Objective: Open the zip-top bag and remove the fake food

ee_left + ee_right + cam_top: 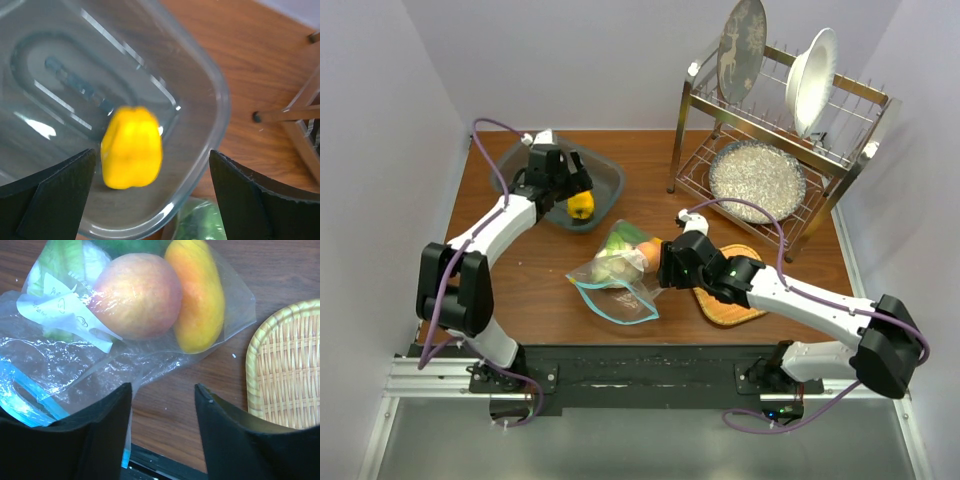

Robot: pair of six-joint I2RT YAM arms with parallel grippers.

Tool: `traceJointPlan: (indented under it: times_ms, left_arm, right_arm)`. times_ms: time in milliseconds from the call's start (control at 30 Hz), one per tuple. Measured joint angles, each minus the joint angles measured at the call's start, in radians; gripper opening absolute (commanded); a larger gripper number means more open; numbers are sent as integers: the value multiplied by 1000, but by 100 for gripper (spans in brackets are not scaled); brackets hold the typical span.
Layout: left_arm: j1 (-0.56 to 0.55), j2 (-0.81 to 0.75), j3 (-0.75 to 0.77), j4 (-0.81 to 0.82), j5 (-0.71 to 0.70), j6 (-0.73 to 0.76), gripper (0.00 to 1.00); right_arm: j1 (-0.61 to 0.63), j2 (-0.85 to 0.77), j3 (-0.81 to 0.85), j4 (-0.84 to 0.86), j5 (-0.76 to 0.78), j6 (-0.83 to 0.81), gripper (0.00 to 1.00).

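Two arms reach over one brown worktop [540, 290]. At its far right stands one wire dish rack [682, 130] with two plates upright on top [740, 50] [812, 78] and one speckled dish [756, 180] on the lower shelf. One grey see-through tub [60, 75] sits far left, and one woven mat [287, 370] lies under the right arm. One zip-top bag [75, 365] lies mid-worktop, just left of the mat. It is clear and crinkled, with a white handwritten label, and its teal zip strip [30, 395] curves in a loop at the near end. Four pieces of fake food show through it: a peach [137, 295], an orange piece [197, 295], a green-and-white piece [65, 260] and a dark green piece. A fifth, the yellow pepper [132, 147], looks blurred inside the tub. The left pincer [152, 152] hangs spread above the pepper, touching nothing. The right pincer [162, 387] is spread over the bag's right edge.
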Motion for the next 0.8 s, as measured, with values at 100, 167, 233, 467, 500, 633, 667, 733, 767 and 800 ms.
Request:
traceJointPlan:
  times_ms: [100,167,233,467,500,633,667,733,767,800]
  left_arm:
    - [-2,-23,46,-4,1,33,97]
    - [-2,-52,58,-22,-1,51,90]
    - [-2,-95,49,-43,4,56,86]
    - [-87,-503,-236,-121,12,37,45]
    - [-112,-571,-278,-140,10,31,41]
    - [-223,-804,-419,-219,-8,-13,31]
    - [-253,-856,-450,-244,-17,-29,28]
    - [-303,-944,-505,-297,-25,-63,25]
    - [-323,-972,-521,-320,-29,-77,23]
    - [-344,-997,-533,-342,-32,-89,22]
  right_arm:
    - [0,0,2,-13,1,-12,67]
    - [0,0,5,-24,1,-19,67]
    - [0,0,14,-37,3,-27,67]
    - [0,33,129,-68,5,-47,67]
    - [0,43,145,-69,5,-49,67]
    - [0,98,213,-71,18,-58,69]
    - [0,114,226,-72,23,-61,70]
    - [-2,157,260,-75,37,-66,70]
    - [-3,174,273,-76,42,-69,70]
    - [-5,196,293,-84,49,-73,70]
